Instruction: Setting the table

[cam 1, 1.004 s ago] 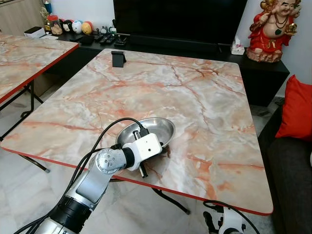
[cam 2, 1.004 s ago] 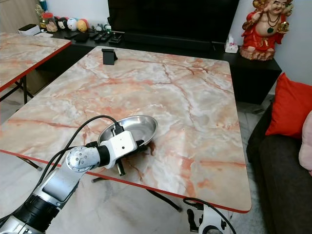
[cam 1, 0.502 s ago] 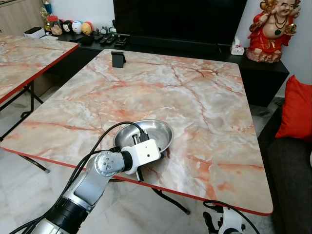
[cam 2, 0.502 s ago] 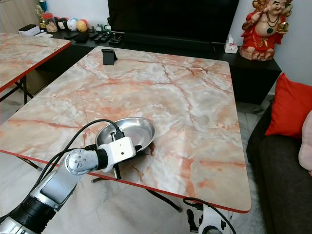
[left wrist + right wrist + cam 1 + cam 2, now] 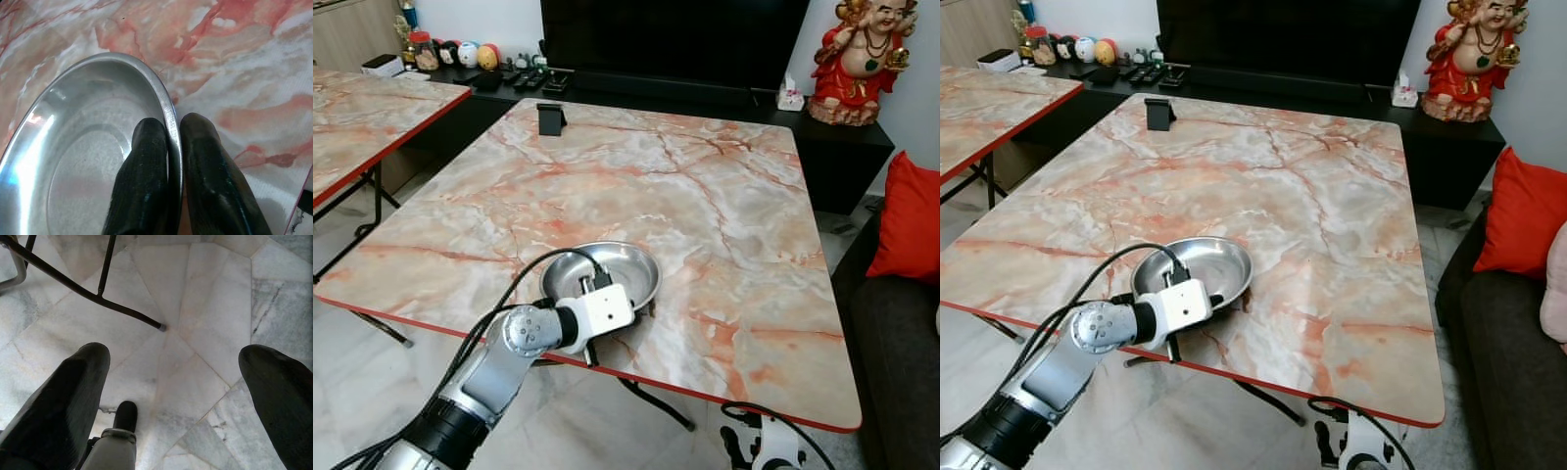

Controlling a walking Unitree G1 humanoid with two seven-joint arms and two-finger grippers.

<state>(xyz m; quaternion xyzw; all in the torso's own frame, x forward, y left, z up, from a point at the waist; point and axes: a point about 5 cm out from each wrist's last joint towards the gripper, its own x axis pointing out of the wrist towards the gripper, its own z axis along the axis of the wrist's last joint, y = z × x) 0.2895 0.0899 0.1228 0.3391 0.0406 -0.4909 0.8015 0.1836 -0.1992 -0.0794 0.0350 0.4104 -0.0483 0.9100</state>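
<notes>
A steel bowl sat on the marble-patterned table, close to its red-trimmed near edge, its near rim hidden in the head views behind the white wrist housing of the left arm. The left gripper was clamped on that rim, one black finger inside the bowl and the other outside, as the left wrist view showed; the fingers' bases ran out of that frame. Whether the bowl's underside lay fully flat on the table was hard to tell.

Beyond the bowl, the tabletop stretched open toward the far edge, where a small black stand stood near the far left corner. To the left of the bowl's table, past a gap of pale floor, a second marble table was cut off by the frame. Behind the far edge ran a low black cabinet bearing a red figurine, a dark television and small ornaments. A red cushion lay on a dark sofa to the table's right.

The right gripper hung below the table's near edge with fingers spread wide over pale marble floor tiles, a black table leg crossing above.
</notes>
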